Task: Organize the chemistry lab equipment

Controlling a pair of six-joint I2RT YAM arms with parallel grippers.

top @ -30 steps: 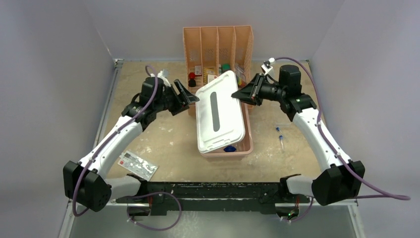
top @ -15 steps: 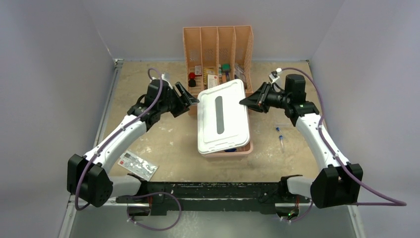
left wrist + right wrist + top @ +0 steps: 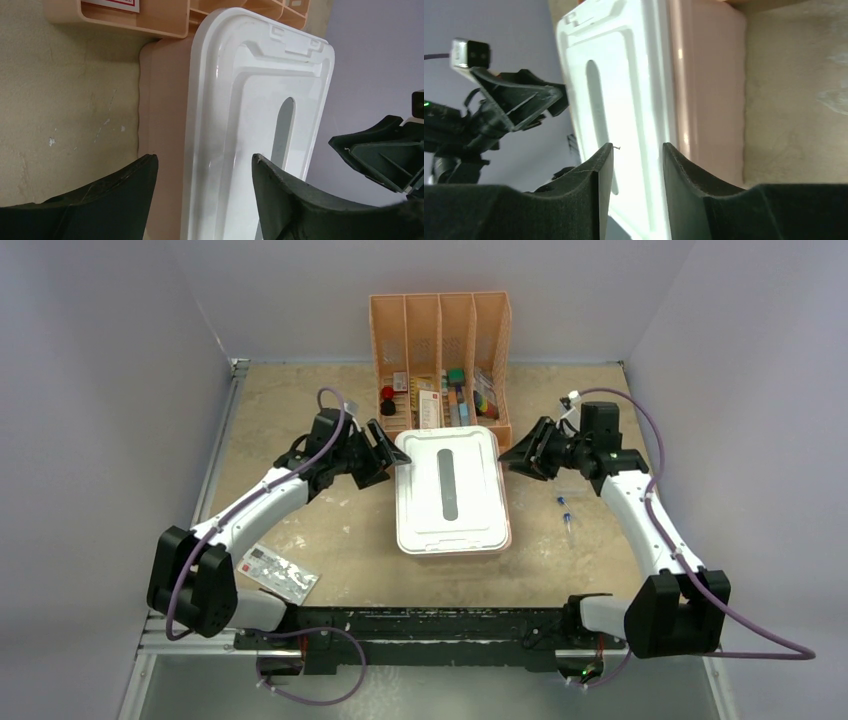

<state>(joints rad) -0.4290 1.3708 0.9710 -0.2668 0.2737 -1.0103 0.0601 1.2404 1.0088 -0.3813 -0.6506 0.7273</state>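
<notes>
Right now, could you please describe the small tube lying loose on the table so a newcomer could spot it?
Start at the pink bin with the white lid in the middle of the table. On the tabletop just to its right lies a thin clear tube. Blue-capped, it is right beside another blue-capped item.

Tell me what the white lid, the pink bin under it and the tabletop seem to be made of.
White lid: moulded plastic, glossy; sharp highlights, pressed-in ridges. Pink bin: plastic too, smooth semi-gloss, with soft reflections on its wall. Tabletop: matte beige, mottled and scuffed; likely painted or coated board, but the look leaves it open.
</notes>
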